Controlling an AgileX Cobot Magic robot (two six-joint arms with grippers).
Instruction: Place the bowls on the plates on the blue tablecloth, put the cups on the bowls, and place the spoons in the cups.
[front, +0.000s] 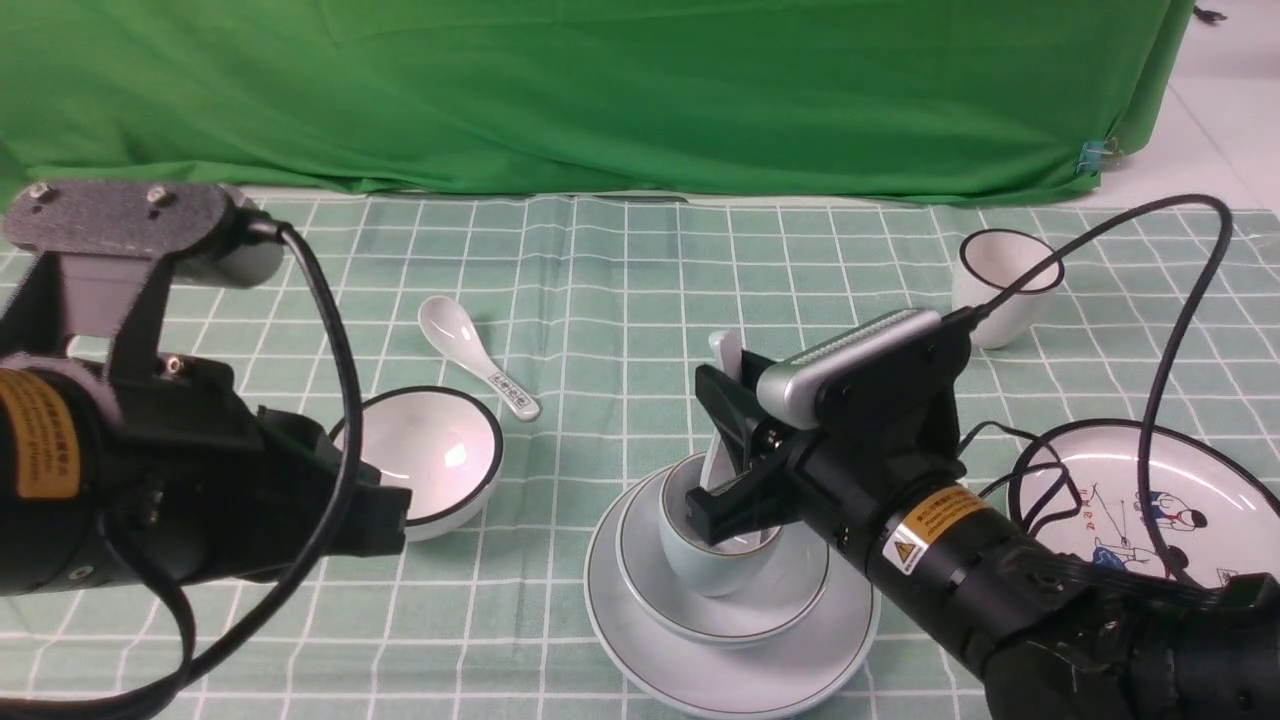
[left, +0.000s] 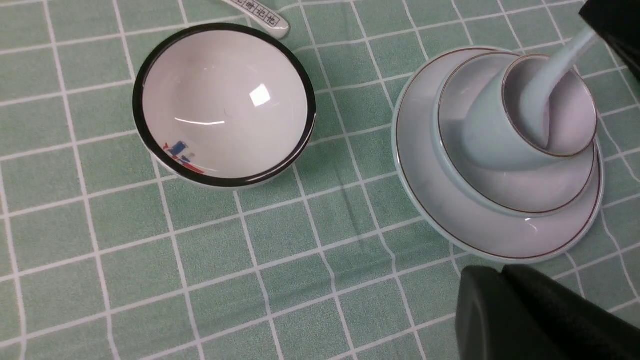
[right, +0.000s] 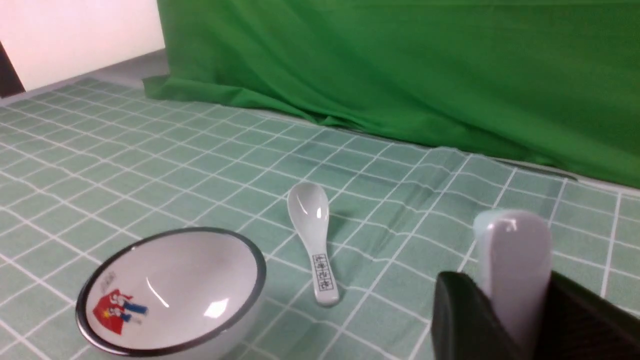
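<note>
Cartoon plate (front: 1105, 455) half behind the right arm (front: 1000, 570), edge-cropped.

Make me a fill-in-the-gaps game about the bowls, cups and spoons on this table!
1. The right gripper holds the plain spoon by its ____.
2. The pale cup stands in the pale blue bowl, which sits on the pale blue plate, making a stack of ____ dishes.
3. The white bowl with the ____ rim sits straight on the tablecloth, not on a plate.
Missing words: handle; three; black.
</note>
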